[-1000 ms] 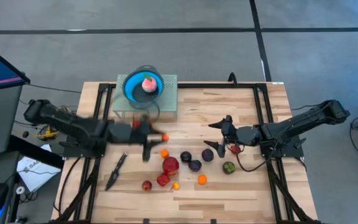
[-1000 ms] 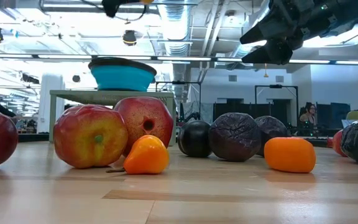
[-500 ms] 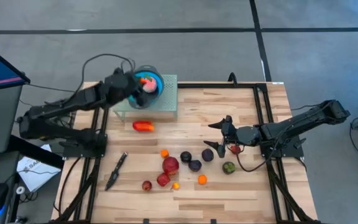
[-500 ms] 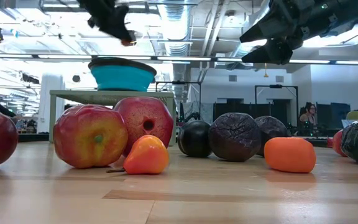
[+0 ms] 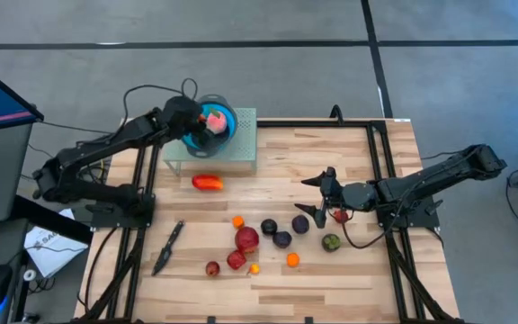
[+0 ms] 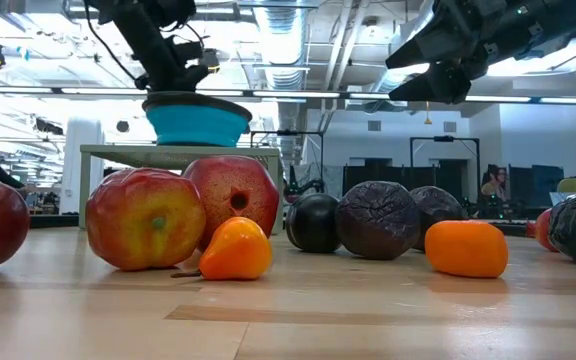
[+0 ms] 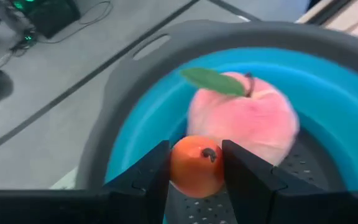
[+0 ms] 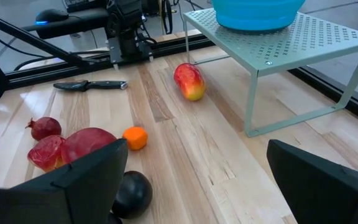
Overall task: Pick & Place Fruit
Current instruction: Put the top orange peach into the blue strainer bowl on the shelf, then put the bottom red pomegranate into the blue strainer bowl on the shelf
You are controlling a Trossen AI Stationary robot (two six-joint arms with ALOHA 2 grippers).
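Note:
My left gripper hangs over the round blue bowl on the green stand, shut on a small orange fruit. A pink peach lies in the bowl behind it. The other fruit rests on the wooden table: the longer red-orange piece, red ones, dark purple balls, orange ones and a green one. My right gripper hovers open at the right of that cluster and touches nothing. My left gripper pinches the small orange fruit across its middle, one finger on each side. The fingers slant down from the table's left. The fruit is lifted clear, just above the bowl's blue inside and in front of the peach.
The bowl sits on a green perforated stand at the far edge, raised on thin legs. A black knife lies near the left edge. Black frame rails run along both sides of the table. Bare wood shows at the near edge and at the far right.
My left arm has swung from the middle of the table up and toward the far edge, carrying the small orange fruit, and then dropped lower over the bowl. The red-orange piece, hidden under the arm before, now shows. My right arm has kept still.

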